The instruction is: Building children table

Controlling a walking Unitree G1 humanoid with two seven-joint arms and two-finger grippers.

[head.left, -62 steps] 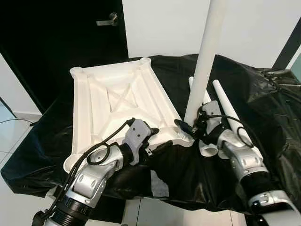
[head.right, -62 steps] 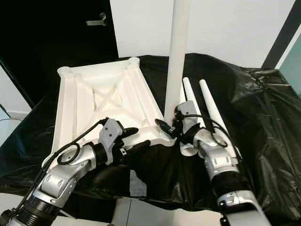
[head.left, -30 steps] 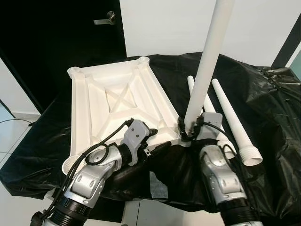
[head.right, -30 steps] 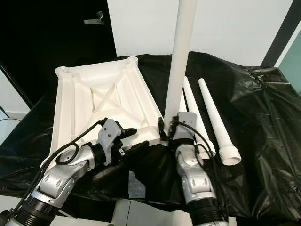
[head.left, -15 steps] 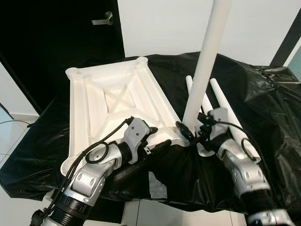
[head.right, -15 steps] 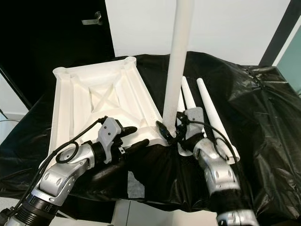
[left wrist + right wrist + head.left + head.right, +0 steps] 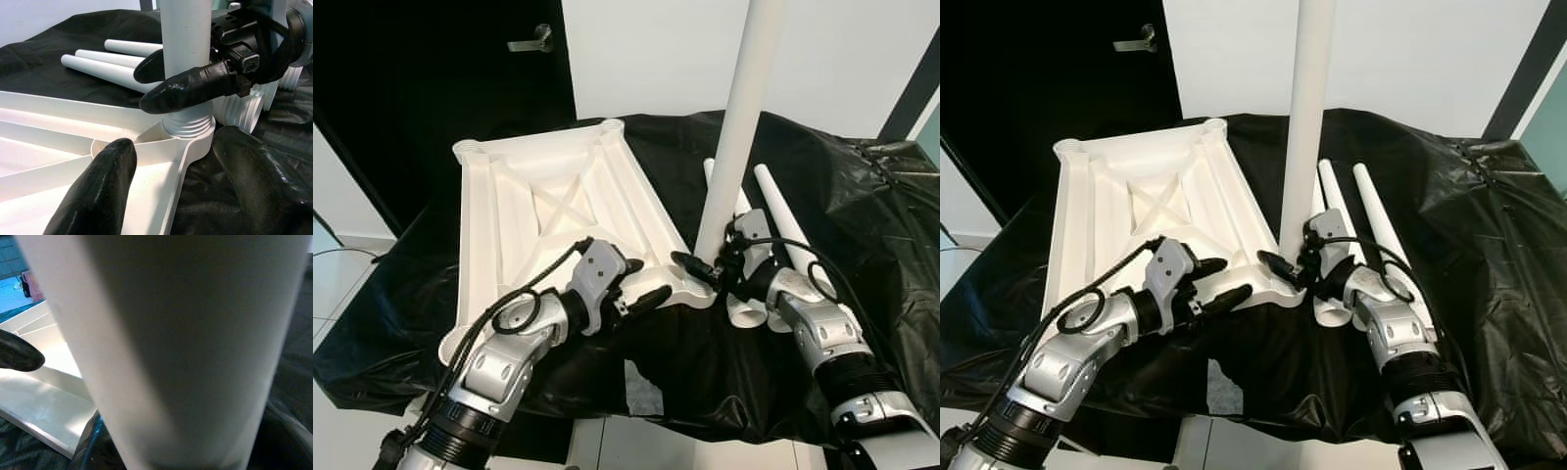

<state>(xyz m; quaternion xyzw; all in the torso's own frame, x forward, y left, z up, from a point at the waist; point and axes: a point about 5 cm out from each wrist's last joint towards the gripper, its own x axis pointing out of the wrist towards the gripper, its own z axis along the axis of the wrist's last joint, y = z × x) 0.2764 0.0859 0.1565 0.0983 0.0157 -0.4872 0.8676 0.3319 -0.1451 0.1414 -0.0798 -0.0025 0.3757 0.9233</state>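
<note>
One leg (image 7: 736,147) stands upright in the top's (image 7: 548,211) corner socket at 5 o'clock, your right gripper (image 7: 705,270) closed round its base, so keep twisting it plumb while the open left gripper (image 7: 641,294) straddles that corner.

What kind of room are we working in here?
Probably a plain indoor room used as a workspace: bare white walls, a dark door with a metal lever handle, and a work surface draped in black plastic sheeting holding the upturned white plastic tabletop.
</note>
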